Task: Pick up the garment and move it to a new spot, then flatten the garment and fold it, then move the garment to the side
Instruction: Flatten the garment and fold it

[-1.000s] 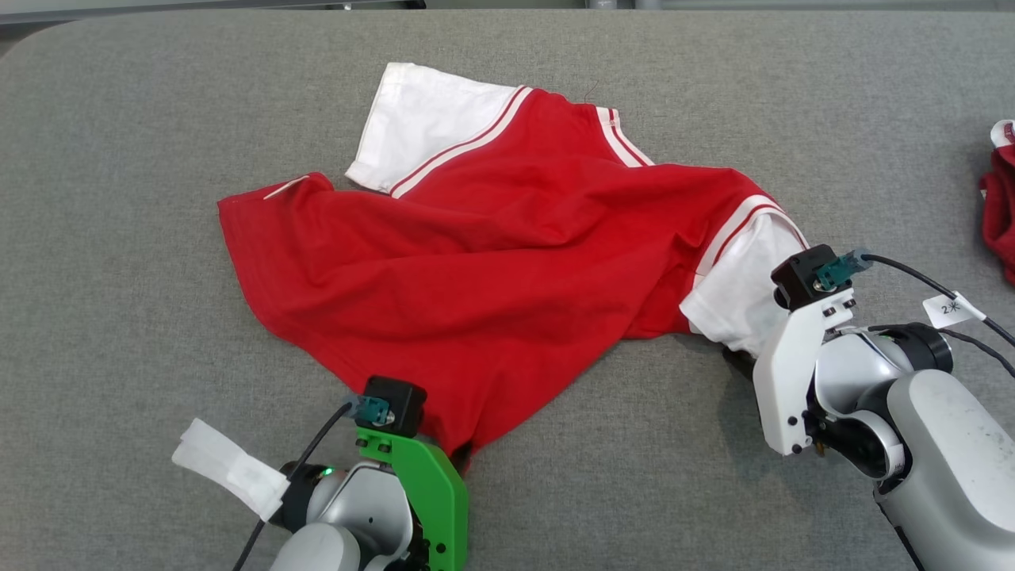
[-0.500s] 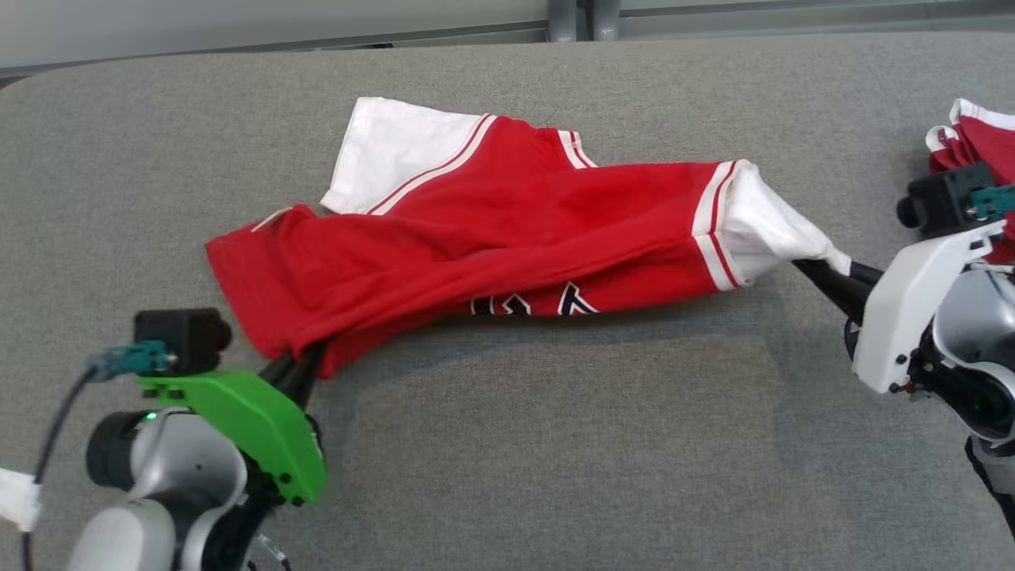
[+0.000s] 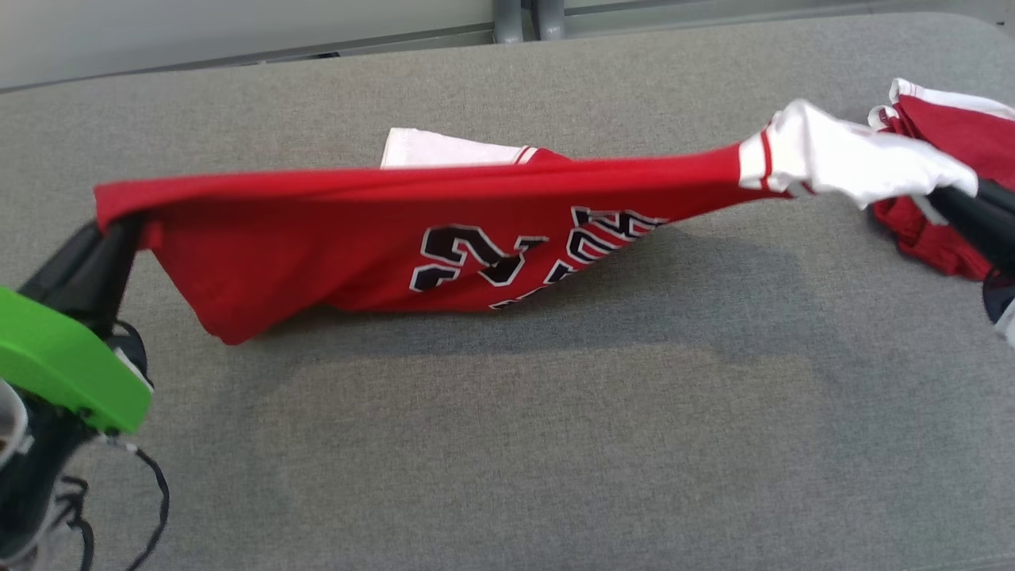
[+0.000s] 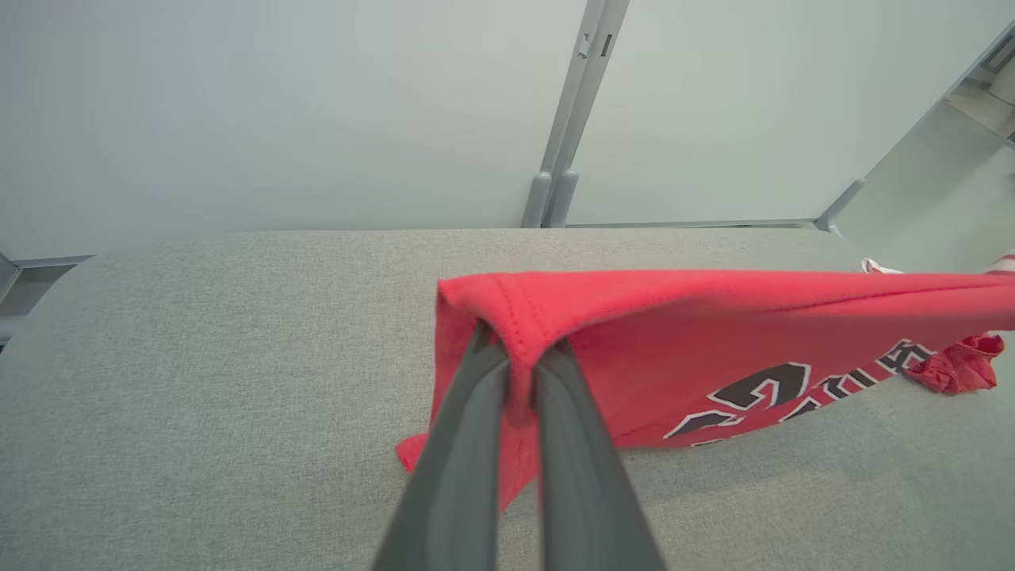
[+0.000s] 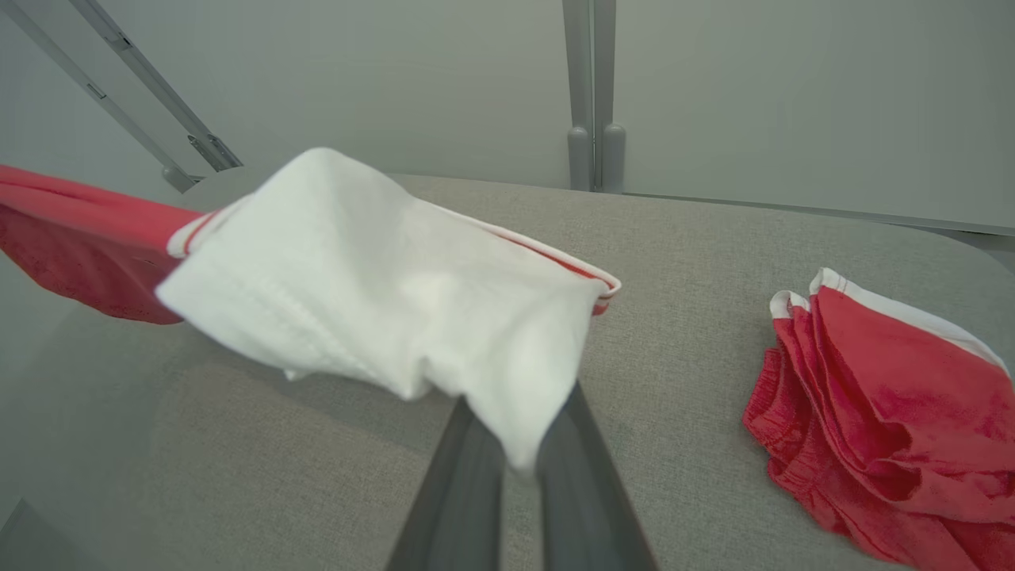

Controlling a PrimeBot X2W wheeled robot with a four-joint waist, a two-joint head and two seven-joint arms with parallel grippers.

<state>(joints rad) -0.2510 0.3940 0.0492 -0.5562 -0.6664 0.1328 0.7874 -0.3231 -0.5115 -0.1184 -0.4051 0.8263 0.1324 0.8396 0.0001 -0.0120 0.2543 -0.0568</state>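
Left gripper [image 4: 517, 373] grips the red jersey [image 3: 317, 238] at a hem corner; right gripper [image 5: 519, 452] grips its white sleeve [image 3: 840, 155]. The top edge runs taut between them above the grey table [image 3: 555, 444].

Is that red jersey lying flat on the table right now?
No, the red jersey hangs stretched in the air between the left gripper and the right gripper.

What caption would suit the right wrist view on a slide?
Right gripper shut on the white sleeve of a red jersey, raised above the grey table, second red garment heaped nearby.
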